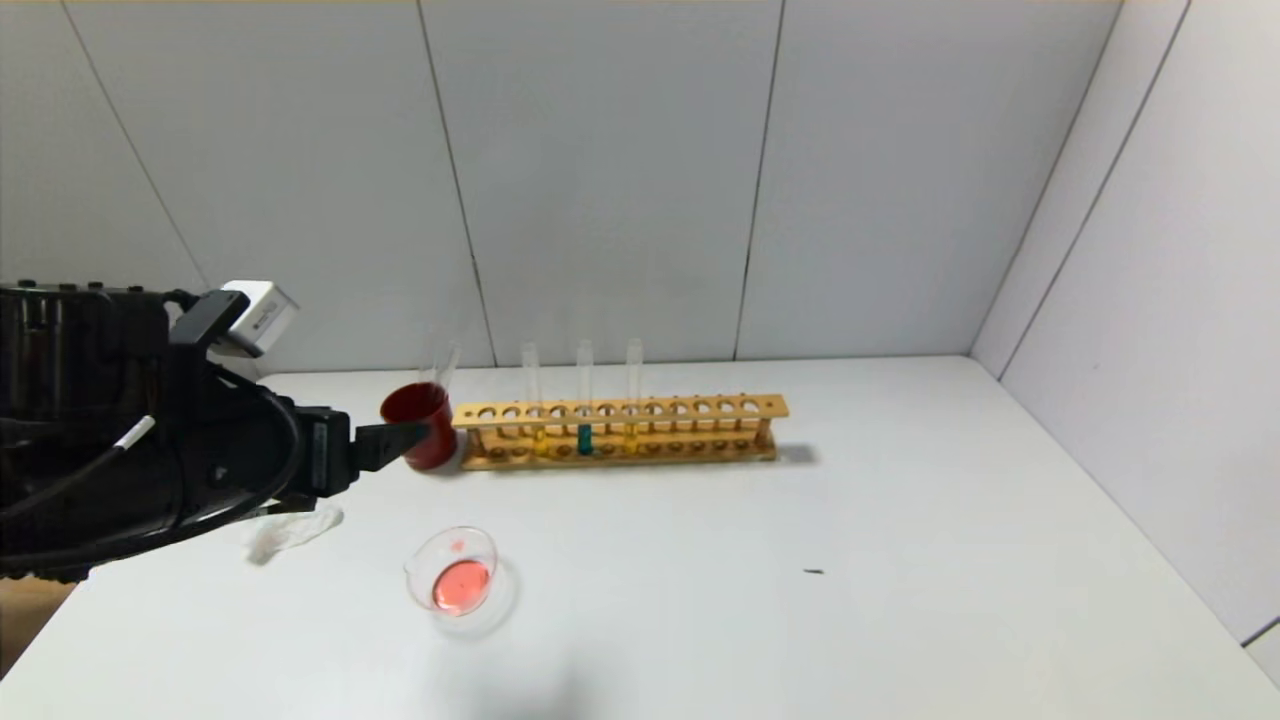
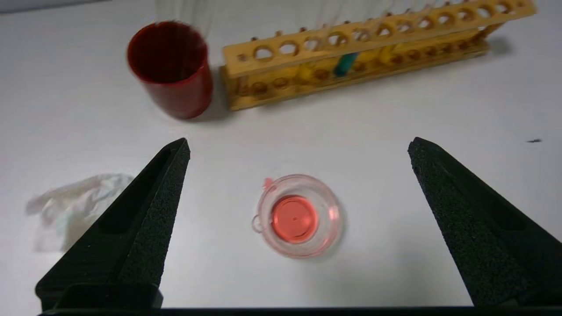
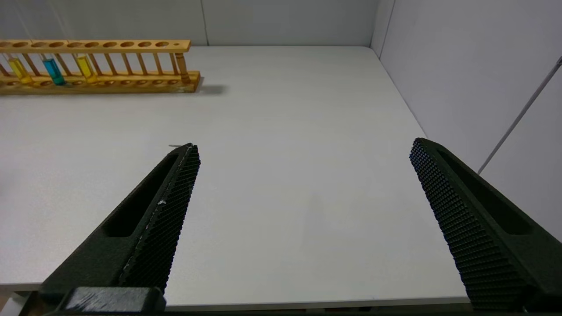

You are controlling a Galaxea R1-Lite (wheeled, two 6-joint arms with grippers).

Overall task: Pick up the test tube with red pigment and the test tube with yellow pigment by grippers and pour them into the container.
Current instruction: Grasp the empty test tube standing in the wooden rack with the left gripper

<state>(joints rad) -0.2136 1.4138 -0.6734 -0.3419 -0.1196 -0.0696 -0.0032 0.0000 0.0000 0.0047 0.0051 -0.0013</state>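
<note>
The black two-fingered left gripper (image 2: 298, 147) hangs with fingers spread wide and empty, bare white table (image 1: 900, 560) open all around. Just ahead and below it sits the small clear glass dish (image 2: 300, 215) holding red liquid. Beyond that stand an opaque dark red cup (image 2: 170, 68) and a long wooden rack (image 2: 351, 48); its blurred tubes include two yellow-bottomed ones (image 3: 86, 68). The right gripper (image 3: 303, 147), also spread, hovers near the table's front edge.

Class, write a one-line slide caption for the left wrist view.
Open left gripper above the container of red liquid, with dark red cup and wooden rack beyond.
</note>
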